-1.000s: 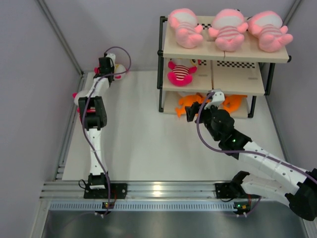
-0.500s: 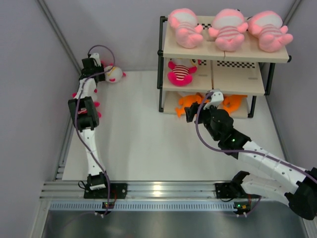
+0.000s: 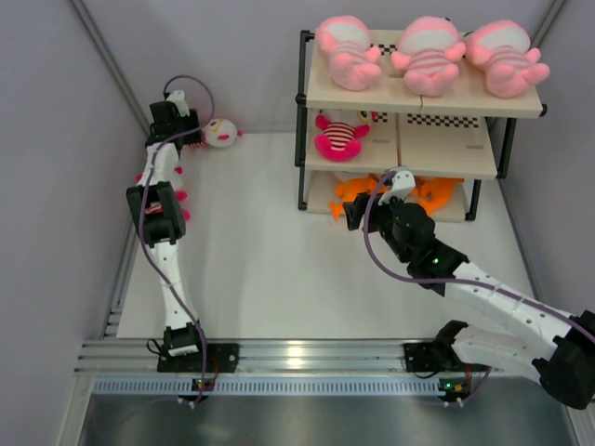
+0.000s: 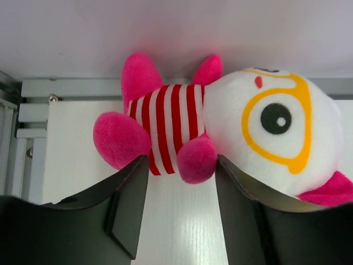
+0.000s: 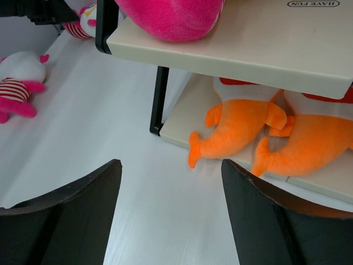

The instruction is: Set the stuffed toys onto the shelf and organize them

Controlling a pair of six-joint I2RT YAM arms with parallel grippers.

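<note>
The shelf (image 3: 465, 102) stands at the back right. Three pale pink toys (image 3: 428, 46) lie on its top board, one hot-pink toy (image 3: 337, 135) on the middle board, and orange fish (image 3: 353, 190) on the bottom board. A hot-pink toy (image 3: 219, 135) lies at the back left by the wall. My left gripper (image 3: 193, 137) is open right in front of it, jaws either side of its arm (image 4: 196, 160). Another hot-pink toy (image 3: 183, 195) lies mostly hidden behind the left arm. My right gripper (image 3: 358, 212) is open and empty before the bottom board.
The wall runs just behind the back-left toy (image 4: 220, 121). A metal rail (image 3: 130, 242) edges the table's left side. In the right wrist view the shelf's black front post (image 5: 160, 99) stands ahead, with two orange fish (image 5: 237, 130) to its right.
My left gripper has swung left off the back-left toy, which now shows to its right. My right gripper has barely moved.
</note>
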